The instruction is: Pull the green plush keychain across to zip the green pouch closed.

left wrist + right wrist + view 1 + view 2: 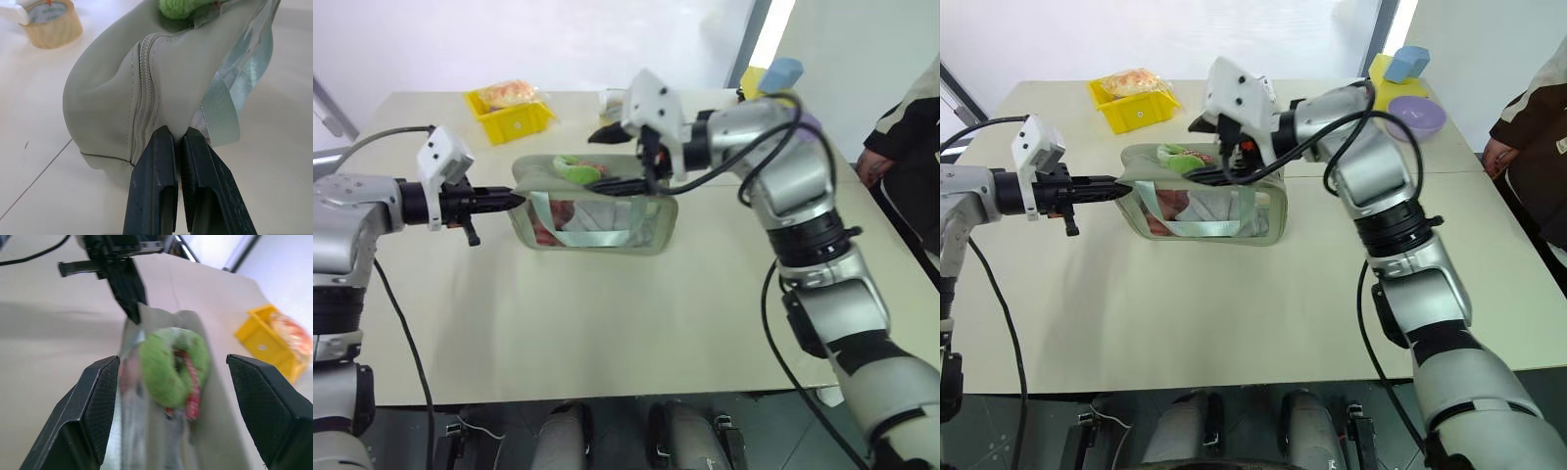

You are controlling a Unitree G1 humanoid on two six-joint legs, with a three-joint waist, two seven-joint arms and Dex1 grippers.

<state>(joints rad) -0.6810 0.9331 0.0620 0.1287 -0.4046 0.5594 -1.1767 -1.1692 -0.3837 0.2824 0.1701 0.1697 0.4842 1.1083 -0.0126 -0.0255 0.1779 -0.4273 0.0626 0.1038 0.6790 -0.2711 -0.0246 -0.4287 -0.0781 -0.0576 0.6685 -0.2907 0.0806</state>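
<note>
The green pouch [607,223] lies mid-table with its strap draped over its clear side. The green plush keychain [576,168] sits on the pouch's top, toward its left end. My left gripper [177,134] is shut on the fabric at that left end, beside the zip; it also shows as the left gripper [516,200]. My right gripper [172,360] reaches in from the right above the pouch top. It is open, and the keychain [168,367] lies ahead between its spread fingers [98,401], untouched.
A yellow tray [524,125] holding a packet stands at the back left. A tape roll [51,22] lies behind the pouch. Blue and yellow blocks [775,73] and a purple bowl [1415,113] are at the back right. A person [906,127] stands beside the table's right edge.
</note>
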